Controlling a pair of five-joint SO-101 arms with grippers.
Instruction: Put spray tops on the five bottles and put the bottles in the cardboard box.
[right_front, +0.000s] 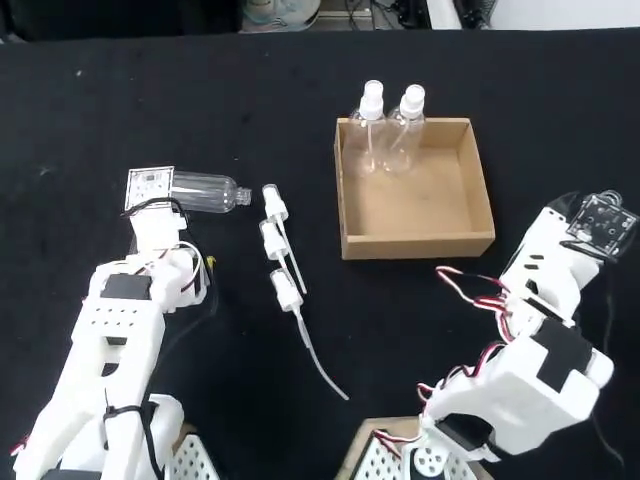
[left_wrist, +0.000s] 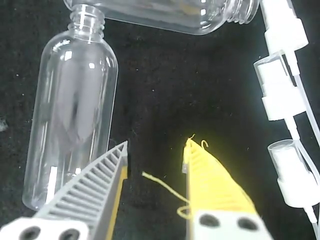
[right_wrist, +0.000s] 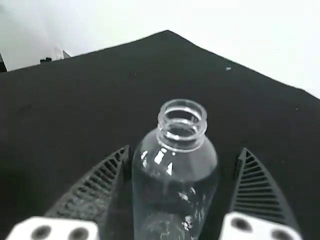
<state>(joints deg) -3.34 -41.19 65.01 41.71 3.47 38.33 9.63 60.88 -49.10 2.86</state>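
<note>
**Open mouth waiting, spray tops off the yellow finger**

The right gripper (right_wrist: 185, 149) has its fingers closed in around the held bottle (right_wrist: 175, 170) and appears to carry it. The bottle's long axis runs upright across the fingers, with its uncapped mouth pointing up.

Two capped bottles (right_front: 390, 130) stand inside the cardboard box (right_front: 415, 243), against its far wall. The rest lies on the desk (right_front: 120, 90) on the left arm's side of the box. Three spray tops (right_front: 272, 240) lie in a row nearest the box, their heads toward the far side and their thin tubes trailing back toward the arms. Beyond them from the box is the side bottle (right_front: 205, 190), flat on its side with its open neck aimed at the tops and the box.

The left gripper (left_wrist: 157, 145) is partly open and holds nothing; bare desk lies between its fingers. The near bottle (left_wrist: 70, 115) lies just outside the grey finger (left_wrist: 95, 190), its long axis roughly parallel to the fingers. The tops lie outside the yellow finger (left_wrist: 215, 185).

The left arm is plainly nearer the tops. To cap the held bottle, it would likely need to shift toward the box side and close across a top's head, not along its tube.
</note>
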